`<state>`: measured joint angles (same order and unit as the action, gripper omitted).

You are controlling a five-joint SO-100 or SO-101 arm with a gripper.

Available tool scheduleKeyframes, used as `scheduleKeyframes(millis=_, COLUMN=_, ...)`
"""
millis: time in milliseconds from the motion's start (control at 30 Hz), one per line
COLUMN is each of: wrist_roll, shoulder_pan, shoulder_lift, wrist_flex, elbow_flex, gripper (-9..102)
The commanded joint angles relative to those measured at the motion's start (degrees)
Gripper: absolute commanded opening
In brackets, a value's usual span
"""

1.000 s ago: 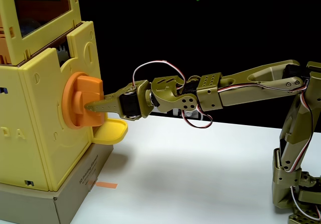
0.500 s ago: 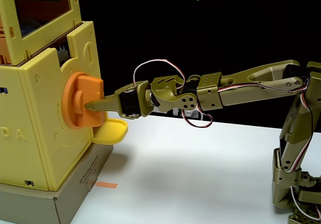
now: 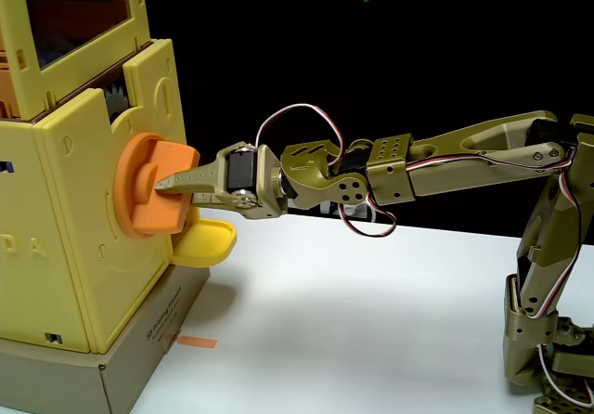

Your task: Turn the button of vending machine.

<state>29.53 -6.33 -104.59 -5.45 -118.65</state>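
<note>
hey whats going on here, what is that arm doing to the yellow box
An olive-green robot arm reaches across the white table to a yellow toy vending machine. Its end effector is clamped on the raised bar of the large orange knob on the machine's side. The bar sits tilted off vertical, so the knob looks partway through a turn. A small yellow tray sticks out just below the knob.

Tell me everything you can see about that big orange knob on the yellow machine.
The button is a large, round, orange plastic disc with a thick raised bar across its face. It sits on the side wall of the yellow vending machine, just above a small yellow tray. The bar looks tilted rather than upright. The olive-green gripper reaches in from the right of the fixed view and clasps the bar between its fingers.
</note>
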Motion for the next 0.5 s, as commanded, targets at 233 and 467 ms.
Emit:
scheduleKeyframes(millis=233, wrist_roll=-35.6, shoulder_pan=-2.0, shoulder_lift=-4.3, wrist_flex=1.4, elbow_flex=-0.4, gripper=0)
scheduleKeyframes(millis=467, wrist_roll=-58.0, shoulder_pan=-0.7, shoulder_lift=-4.4, wrist_flex=-3.3, elbow_flex=-1.1, gripper=0)
